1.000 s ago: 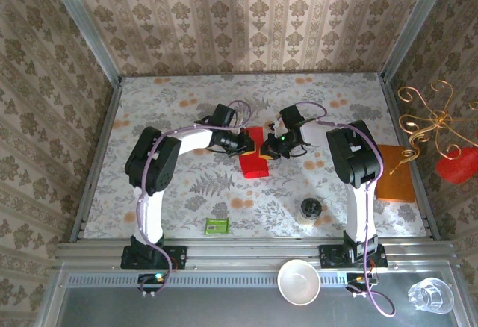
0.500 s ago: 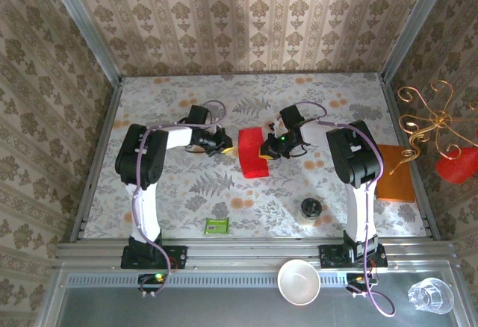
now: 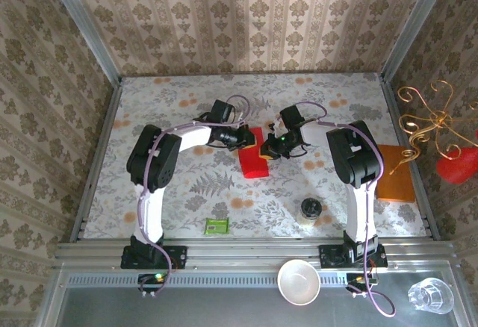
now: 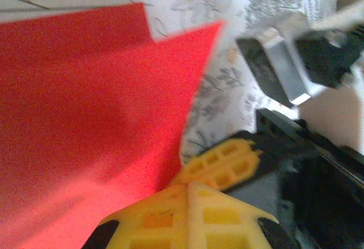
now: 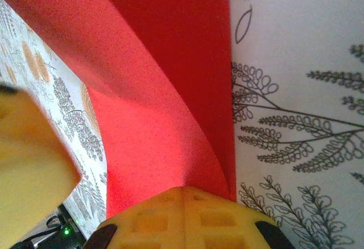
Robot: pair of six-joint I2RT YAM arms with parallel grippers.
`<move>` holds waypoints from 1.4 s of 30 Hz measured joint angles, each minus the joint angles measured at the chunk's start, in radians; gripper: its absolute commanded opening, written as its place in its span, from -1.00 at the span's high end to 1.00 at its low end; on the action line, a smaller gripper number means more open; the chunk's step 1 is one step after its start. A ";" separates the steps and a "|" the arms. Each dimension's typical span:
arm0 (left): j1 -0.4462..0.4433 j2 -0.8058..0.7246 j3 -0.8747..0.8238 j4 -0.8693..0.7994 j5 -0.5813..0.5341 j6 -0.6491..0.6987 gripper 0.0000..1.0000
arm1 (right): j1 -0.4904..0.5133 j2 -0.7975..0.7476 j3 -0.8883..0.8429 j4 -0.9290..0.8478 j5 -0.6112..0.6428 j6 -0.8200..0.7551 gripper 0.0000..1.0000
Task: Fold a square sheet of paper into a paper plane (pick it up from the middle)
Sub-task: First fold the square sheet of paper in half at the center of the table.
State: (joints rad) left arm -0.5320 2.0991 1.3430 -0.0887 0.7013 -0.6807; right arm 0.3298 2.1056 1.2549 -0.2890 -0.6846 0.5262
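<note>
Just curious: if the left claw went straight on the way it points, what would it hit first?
The red sheet of paper, right at the left claw's shut tips, perhaps already touching.

Table (image 3: 187, 192) has a pale cloth with grey ferns and orange flowers, boxed in by damask-stripe wallpaper walls (image 3: 246, 21). A small green packet (image 3: 216, 227) lies flat near the front edge, left of centre. A little jar (image 3: 311, 210) with a dark lid stands upright to its right, well apart. An orange rectangular pad (image 3: 396, 174) sits at the right edge. On the grey shelf in front of the metal rail (image 3: 254, 252): a white bowl (image 3: 299, 282) and a clear glass (image 3: 431, 296). A curly gold wire ornament (image 3: 429, 122) and something red (image 3: 457, 164) sit off to the right.
</note>
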 measured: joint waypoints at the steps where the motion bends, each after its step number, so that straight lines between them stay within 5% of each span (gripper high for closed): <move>1: 0.011 0.016 0.001 0.001 -0.002 0.000 0.90 | 0.000 0.000 0.000 0.000 0.000 0.000 0.90; 17: 0.243 0.044 0.020 -0.109 0.025 0.077 0.90 | 0.000 -0.001 -0.003 0.005 0.000 0.000 0.90; 29: 0.056 0.048 0.099 -0.081 0.013 0.037 0.90 | 0.000 -0.003 -0.008 0.012 0.000 0.000 0.90; 42: 0.182 0.200 0.285 -0.200 -0.011 0.050 0.90 | 0.000 -0.005 -0.013 0.021 0.003 0.000 0.90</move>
State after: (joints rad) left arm -0.3500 2.2990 1.6283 -0.2890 0.6903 -0.6312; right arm 0.3298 2.1002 1.2415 -0.2684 -0.6819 0.5259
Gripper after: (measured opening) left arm 0.066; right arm 0.066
